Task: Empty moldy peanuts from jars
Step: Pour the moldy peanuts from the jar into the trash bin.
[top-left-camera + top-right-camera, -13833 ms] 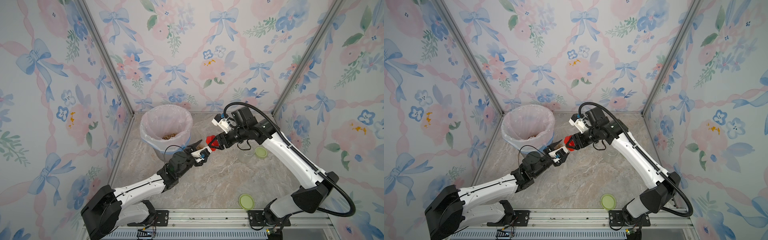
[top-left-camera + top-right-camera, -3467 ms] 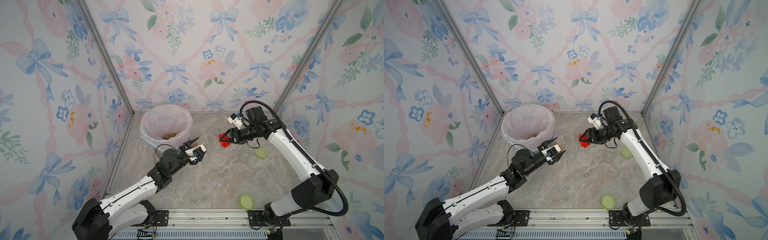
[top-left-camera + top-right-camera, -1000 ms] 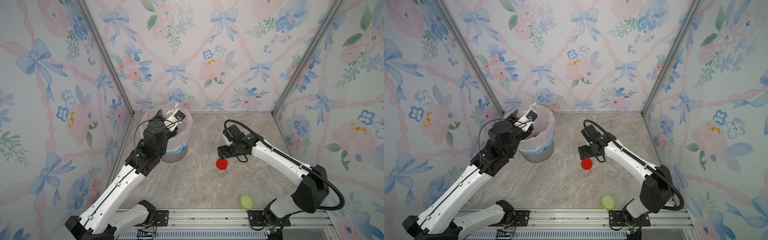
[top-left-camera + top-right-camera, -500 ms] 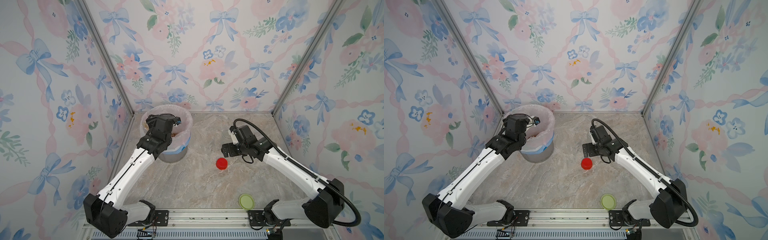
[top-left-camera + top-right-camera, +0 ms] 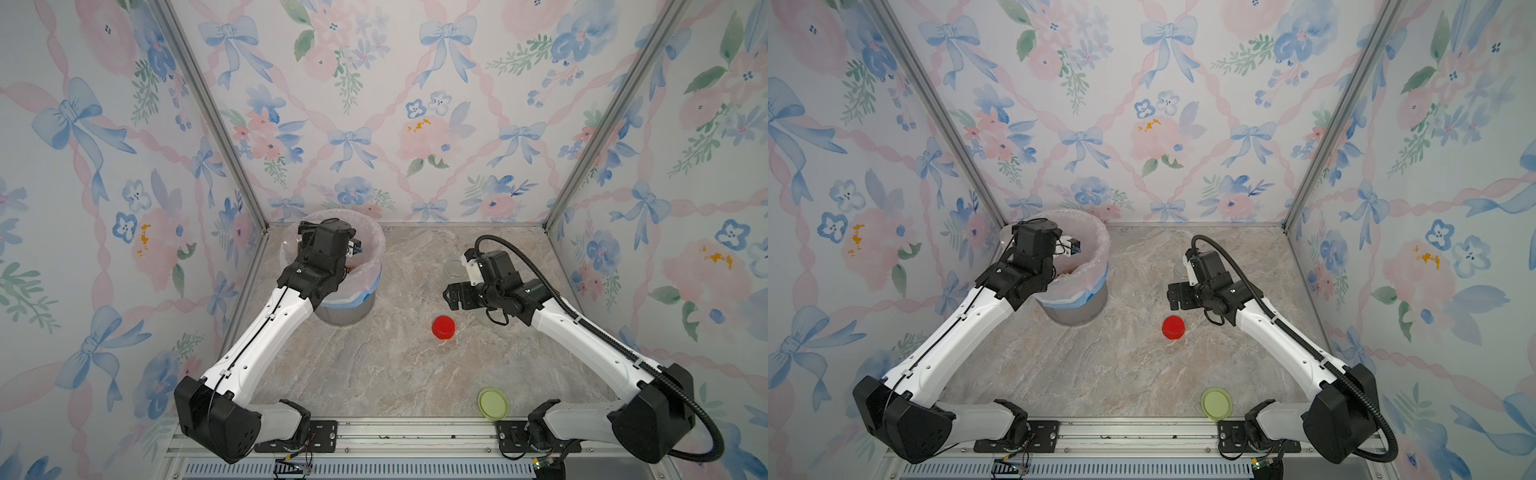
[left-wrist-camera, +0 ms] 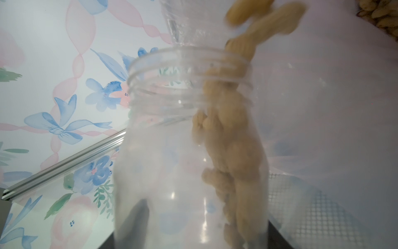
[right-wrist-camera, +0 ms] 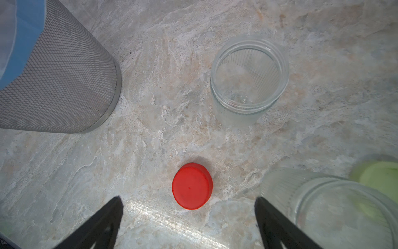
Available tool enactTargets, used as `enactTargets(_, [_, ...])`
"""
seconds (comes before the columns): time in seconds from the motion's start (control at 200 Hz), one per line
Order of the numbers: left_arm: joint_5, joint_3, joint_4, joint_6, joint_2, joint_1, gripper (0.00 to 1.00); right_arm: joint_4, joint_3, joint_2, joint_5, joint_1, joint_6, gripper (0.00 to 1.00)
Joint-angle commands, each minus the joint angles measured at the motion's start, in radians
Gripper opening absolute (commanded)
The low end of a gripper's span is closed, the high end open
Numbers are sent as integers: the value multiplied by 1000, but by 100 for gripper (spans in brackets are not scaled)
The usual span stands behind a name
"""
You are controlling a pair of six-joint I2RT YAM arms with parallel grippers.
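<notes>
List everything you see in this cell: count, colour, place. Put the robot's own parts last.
jars: three, clear; one tipped over the bin in the left gripper, two standing open on the table
peanuts: many, tan; spilling from the held jar, more already in the bin
bin: one, grey mesh with a pale liner; back corner on the left arm's side
red lid: one; lying on the table in front of the right gripper
green lids: two, pale green; one by the right arm's base, one beside a standing jar
table: one, beige marbled
left gripper: shut on the jar
right gripper: open, holding nothing
</notes>
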Motion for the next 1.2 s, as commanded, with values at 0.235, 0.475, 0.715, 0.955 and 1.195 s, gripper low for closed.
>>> enactTargets(0.235, [72,34,-51,142,8,-26,1,65,-23,-11,-23,-19,-20,98])
enactTargets(0.475, [81,17,-88,107,-7,-11,0,56,-12,11,-26,-21,-21,98])
enactTargets(0.715, [55,-51,-111,57,-19,-9,0,68,-12,1,-24,-28,-21,98])
enactTargets(0.955, [42,-13,-134,41,-21,14,0,82,-10,-11,-30,-29,-12,98])
enactTargets(1.195, [49,17,-149,-40,-37,-6,0,92,-6,-3,-19,-20,-9,98])
